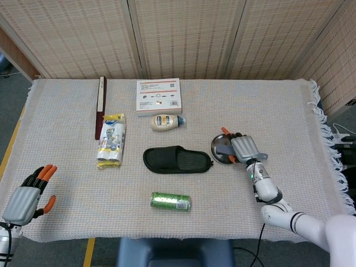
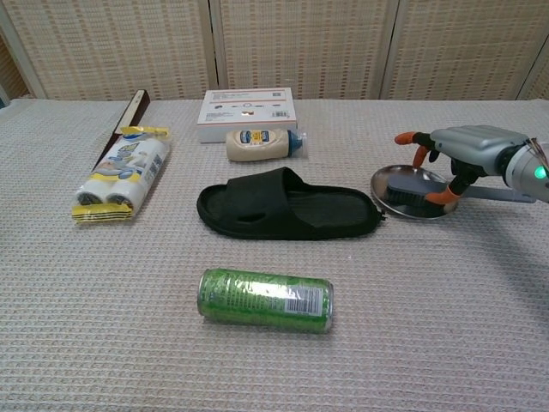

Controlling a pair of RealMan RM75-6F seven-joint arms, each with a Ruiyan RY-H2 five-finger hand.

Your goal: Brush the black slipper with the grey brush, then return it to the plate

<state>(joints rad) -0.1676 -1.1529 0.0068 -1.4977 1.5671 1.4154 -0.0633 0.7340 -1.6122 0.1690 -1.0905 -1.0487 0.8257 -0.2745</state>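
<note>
The black slipper (image 1: 177,160) (image 2: 287,210) lies flat in the middle of the table, toe end to the left. Just right of it, the grey brush (image 1: 223,151) (image 2: 413,192) lies in the shiny metal plate (image 1: 215,146) (image 2: 383,180), its handle sticking out to the right. My right hand (image 1: 245,148) (image 2: 470,148) hovers over the brush with fingers spread and lifted off it; the thumb tip sits close beside the bristles. My left hand (image 1: 25,197) holds nothing, fingers apart, over the table's front left corner, seen only in the head view.
A green can (image 1: 171,201) (image 2: 266,300) lies in front of the slipper. Behind it are a mayonnaise bottle (image 1: 167,122) (image 2: 262,144) and a white box (image 1: 158,95) (image 2: 247,113). A yellow twin-roll pack (image 1: 111,140) (image 2: 122,172) and a dark stick (image 1: 100,105) lie at the left.
</note>
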